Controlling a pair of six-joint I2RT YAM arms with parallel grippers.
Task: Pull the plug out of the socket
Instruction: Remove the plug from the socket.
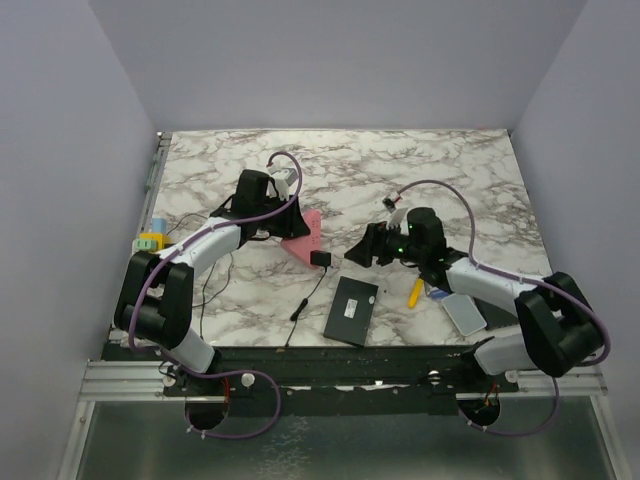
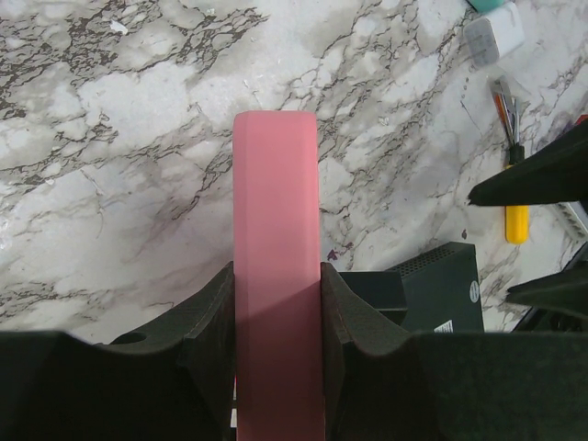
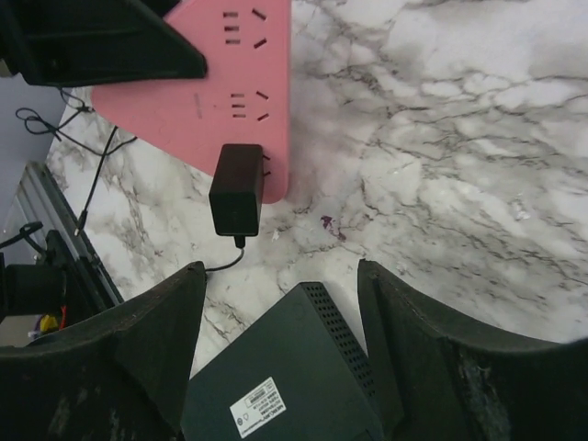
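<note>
A pink power strip [image 1: 305, 238] is held up over the marble table, tilted up at its far end. My left gripper [image 1: 283, 222] is shut on its edge; in the left wrist view the strip [image 2: 276, 211] fills the gap between the pads [image 2: 213, 317]. A black plug adapter [image 1: 321, 259] sits at the strip's near end, with its prongs out of sight in the right wrist view [image 3: 237, 188]. My right gripper [image 1: 358, 250] is open and empty, a short way right of the plug. In its own view the strip [image 3: 197, 96] and plug lie ahead of the jaws.
A black box [image 1: 352, 310] lies in front of the strip and under my right jaws [image 3: 294, 386]. The plug's thin cable [image 1: 303, 300] runs toward the near edge. A yellow-handled tool [image 1: 415, 292] and a white device [image 1: 465, 313] lie right; coloured blocks [image 1: 150, 240] sit left.
</note>
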